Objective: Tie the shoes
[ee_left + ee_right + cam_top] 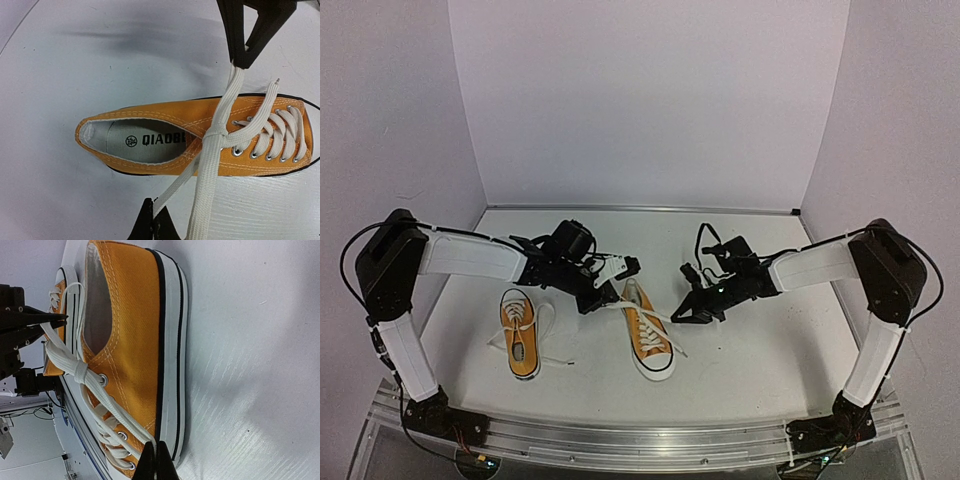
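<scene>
Two orange-yellow shoes with white laces lie on the white table. The left shoe (520, 338) has its laces lying loose. On the right shoe (647, 332) (200, 137) (132, 340) the two lace ends cross in a simple knot (216, 134) (80, 371) over the top eyelets. My left gripper (596, 302) (152, 220) sits beside this shoe's heel opening, shut on one lace end (175, 187). My right gripper (686, 314) (155, 462) is on the shoe's other side, shut on the other lace end (117, 415). Both ends run taut from the knot.
White walls close in the table (760, 360) at the back and both sides. A metal rail (640, 440) with the arm bases runs along the near edge. The left shoe's loose laces (550, 358) trail onto the table between the two shoes.
</scene>
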Robot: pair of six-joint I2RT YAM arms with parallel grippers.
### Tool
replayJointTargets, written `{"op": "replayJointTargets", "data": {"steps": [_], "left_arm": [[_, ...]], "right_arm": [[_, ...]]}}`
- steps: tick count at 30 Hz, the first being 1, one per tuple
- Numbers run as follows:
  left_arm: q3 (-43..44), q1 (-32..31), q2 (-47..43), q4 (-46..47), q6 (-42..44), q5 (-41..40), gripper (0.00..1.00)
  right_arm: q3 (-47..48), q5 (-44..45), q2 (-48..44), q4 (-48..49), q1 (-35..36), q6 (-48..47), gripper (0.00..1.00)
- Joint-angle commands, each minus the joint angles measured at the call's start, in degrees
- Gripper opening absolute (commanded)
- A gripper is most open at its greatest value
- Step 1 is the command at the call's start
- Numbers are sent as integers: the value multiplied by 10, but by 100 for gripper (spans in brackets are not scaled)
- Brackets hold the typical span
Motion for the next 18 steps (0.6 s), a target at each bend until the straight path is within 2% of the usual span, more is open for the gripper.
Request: {"op": "replayJointTargets", "data": {"steps": [1,12,13,16,18], "left_arm": [[-20,23,-44,47,-49,-27,0],[-33,37,-47,66,-66,-9,0],[-29,37,-46,64,-70,-2,3],[-31,37,-55,73,-94,7,20],[-46,37,-71,89,-106,11,26]], "right_arm": [[-7,17,-17,-3,2,0,0],[-11,18,-23,-1,3,2,0],[-10,15,-21,-1,3,2,0],[-4,7,-15,-2,3,3,0],[0,5,-11,-1,4,3,0]]}}
